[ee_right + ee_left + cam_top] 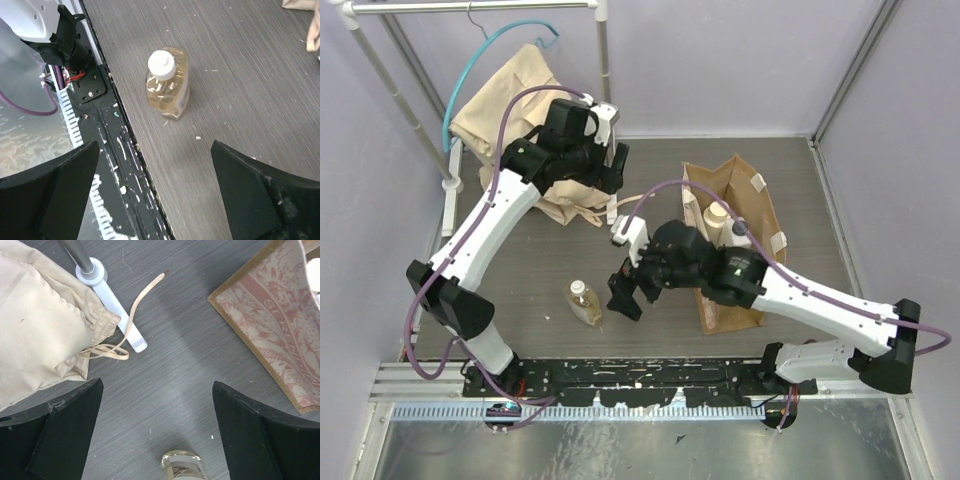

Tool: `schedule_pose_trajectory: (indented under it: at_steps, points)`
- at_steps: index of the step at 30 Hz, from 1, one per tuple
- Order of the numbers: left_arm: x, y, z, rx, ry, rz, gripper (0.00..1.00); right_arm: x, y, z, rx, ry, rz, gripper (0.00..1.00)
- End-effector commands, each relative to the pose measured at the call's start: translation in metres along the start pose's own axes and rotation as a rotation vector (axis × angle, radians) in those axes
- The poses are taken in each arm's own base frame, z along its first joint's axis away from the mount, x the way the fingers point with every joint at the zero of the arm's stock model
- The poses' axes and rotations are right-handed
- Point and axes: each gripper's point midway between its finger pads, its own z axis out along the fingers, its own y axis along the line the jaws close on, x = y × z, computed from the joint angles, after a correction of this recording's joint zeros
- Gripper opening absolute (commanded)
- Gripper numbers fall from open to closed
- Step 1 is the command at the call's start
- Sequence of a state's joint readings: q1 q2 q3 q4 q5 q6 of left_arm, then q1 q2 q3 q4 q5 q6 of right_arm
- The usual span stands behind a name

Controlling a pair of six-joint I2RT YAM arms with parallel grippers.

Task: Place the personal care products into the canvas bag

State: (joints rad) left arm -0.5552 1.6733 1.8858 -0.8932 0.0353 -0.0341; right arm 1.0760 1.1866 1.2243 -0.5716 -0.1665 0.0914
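The bag point(728, 312), right of the middle, has a cream bottle point(717, 215) and a white bottle point(741, 233) inside. The amber bottle point(585, 302) waits on the worktop point(550, 260), lower middle. The left fingers point(65, 430) and right fingers point(250, 195) are spread, holding nothing.

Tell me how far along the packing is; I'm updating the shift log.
Done: a cream-capped bottle and a white bottle show inside the canvas bag. In hand: nothing; the right gripper hangs open near the amber bottle on the table. Left: that bottle; a fourth is out of sight.
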Motion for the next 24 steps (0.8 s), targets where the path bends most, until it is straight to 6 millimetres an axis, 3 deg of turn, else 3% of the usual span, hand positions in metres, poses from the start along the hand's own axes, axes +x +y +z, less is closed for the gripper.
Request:
schedule_pose_trajectory:
  at_steps: [1,5,13,24]
  points:
    - [-0.008,0.008,-0.007,-0.001,-0.01,-0.024,0.98,-0.019,0.006,0.036,0.045,-0.151,-0.052,1.0]
    - [-0.008,0.012,-0.011,0.009,-0.019,-0.047,0.98,-0.016,-0.001,0.062,0.073,-0.204,-0.07,1.0]
    - [-0.004,0.013,-0.009,0.023,-0.01,-0.058,0.98,0.005,0.0,0.12,0.086,-0.131,-0.098,1.0]
    - [-0.005,0.013,-0.012,0.032,-0.024,-0.061,0.98,0.014,0.01,0.152,0.089,-0.092,-0.137,1.0]
